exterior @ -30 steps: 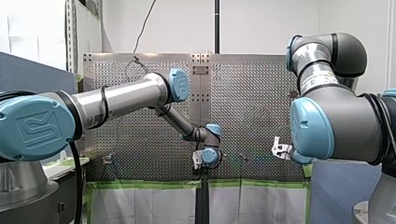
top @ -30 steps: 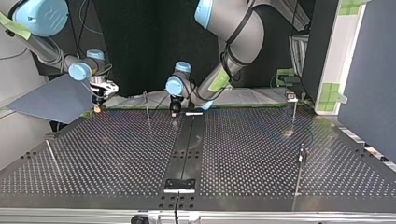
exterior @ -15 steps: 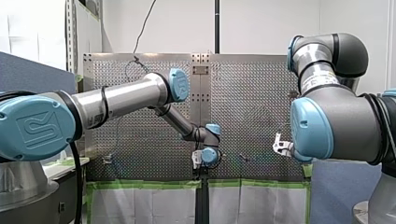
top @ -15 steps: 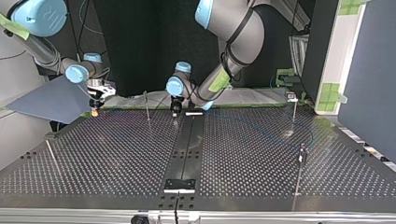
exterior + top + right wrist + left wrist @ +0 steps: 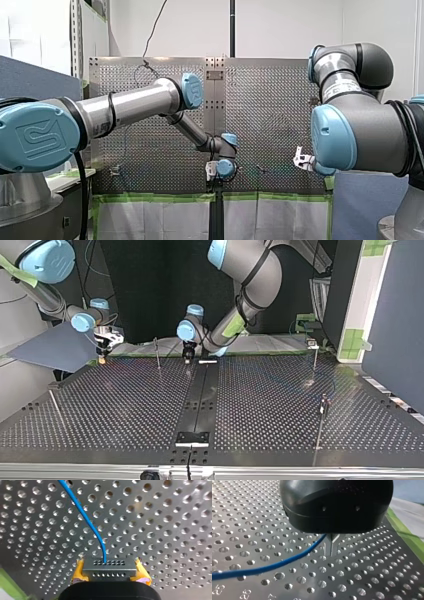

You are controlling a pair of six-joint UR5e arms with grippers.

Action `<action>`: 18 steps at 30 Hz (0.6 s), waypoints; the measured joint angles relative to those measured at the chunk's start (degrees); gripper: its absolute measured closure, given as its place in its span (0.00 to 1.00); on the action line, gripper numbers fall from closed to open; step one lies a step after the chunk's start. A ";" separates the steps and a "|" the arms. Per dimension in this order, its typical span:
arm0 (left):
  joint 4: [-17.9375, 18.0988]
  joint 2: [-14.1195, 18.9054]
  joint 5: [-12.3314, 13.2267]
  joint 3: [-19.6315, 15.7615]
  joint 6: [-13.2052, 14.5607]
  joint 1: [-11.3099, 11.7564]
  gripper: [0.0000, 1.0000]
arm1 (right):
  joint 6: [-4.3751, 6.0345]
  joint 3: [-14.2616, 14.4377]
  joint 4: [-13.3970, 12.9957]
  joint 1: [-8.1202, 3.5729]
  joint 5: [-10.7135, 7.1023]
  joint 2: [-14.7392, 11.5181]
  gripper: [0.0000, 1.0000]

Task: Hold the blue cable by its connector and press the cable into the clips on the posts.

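Blue cable [image 5: 85, 517]: connector [image 5: 109, 571] clamped in right gripper [image 5: 108, 562]; left gripper [image 5: 332, 552] pinched narrow on cable; clipping to posts [image 5: 157, 352] seemingly partly done.

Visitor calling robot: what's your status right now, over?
Status: right gripper shut on grey connector. Blue cable runs from it, reaches left gripper. One post stands between the grippers, over.
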 joint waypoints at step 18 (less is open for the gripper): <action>-3.56 2.12 2.13 -2.34 9.18 -4.31 0.00 | 0.20 -0.35 1.79 0.41 -0.33 0.26 1.00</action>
